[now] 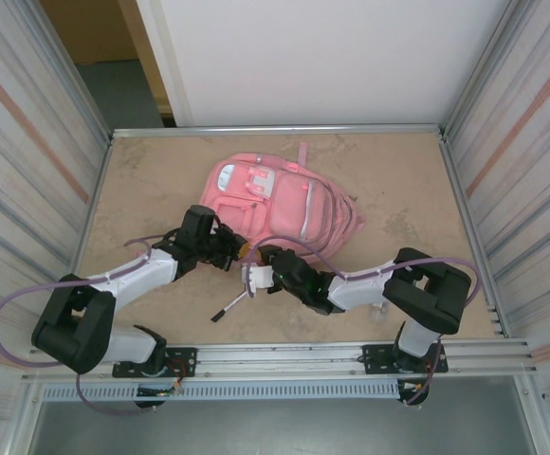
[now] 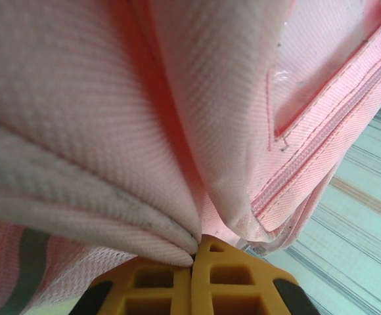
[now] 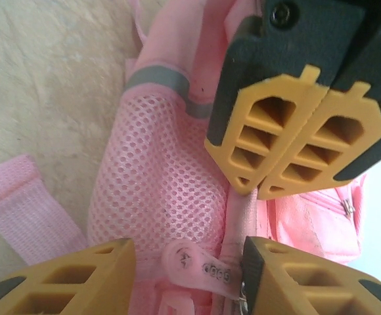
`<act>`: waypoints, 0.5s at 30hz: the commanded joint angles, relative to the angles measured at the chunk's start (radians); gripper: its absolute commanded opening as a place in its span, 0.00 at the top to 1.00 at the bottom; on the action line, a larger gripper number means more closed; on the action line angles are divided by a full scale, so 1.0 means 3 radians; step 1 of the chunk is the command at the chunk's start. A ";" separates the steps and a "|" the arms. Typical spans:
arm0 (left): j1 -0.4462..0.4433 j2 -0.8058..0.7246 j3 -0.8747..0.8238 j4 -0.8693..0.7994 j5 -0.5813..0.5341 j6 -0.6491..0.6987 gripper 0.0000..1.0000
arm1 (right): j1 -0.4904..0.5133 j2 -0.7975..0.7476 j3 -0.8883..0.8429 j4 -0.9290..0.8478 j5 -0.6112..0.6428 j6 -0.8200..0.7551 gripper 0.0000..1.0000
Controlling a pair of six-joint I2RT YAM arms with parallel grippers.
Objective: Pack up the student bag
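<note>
Student bag lies flat mid-tabletop, straight ahead of both hands, its near edge right at their fingertips. Left hand is at the bag's near-left edge. In the left wrist view the left hand is closed, with the two yellow fingers pressed together and a fold of pink bag fabric pinched at their tips. A zip runs diagonally up and to the right of the pinch. Right hand sits just beside the left, a little nearer the arm bases. Seen from the right wrist, the right hand is open, fingers spread wide, one either side of a pale pink zip pull that lies between them; contact with the pull cannot be told. Just beyond those fingertips is the bag's mesh pocket, with a grey band across its far end. The left hand's closed fingers come in from the upper right, tips on the seam beside the mesh. A pink strap lies loose on the tabletop, at the left of the right wrist view. A slim black-and-white tool rests on the tabletop just behind the right hand, toward the arm bases.
</note>
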 commanded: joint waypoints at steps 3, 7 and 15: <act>-0.0057 -0.0133 -0.0042 0.0015 0.0166 -0.0031 1.00 | 0.0016 0.0144 0.0103 0.0164 0.0322 -0.0001 0.59; -0.0057 -0.0181 -0.0074 -0.0025 0.0109 -0.0043 1.00 | 0.0011 0.0109 0.0065 0.0296 0.0382 0.0042 0.67; -0.0055 -0.0230 -0.0137 -0.0018 0.0056 -0.0062 1.00 | -0.0035 -0.0089 -0.0014 0.0243 0.0309 0.0232 0.75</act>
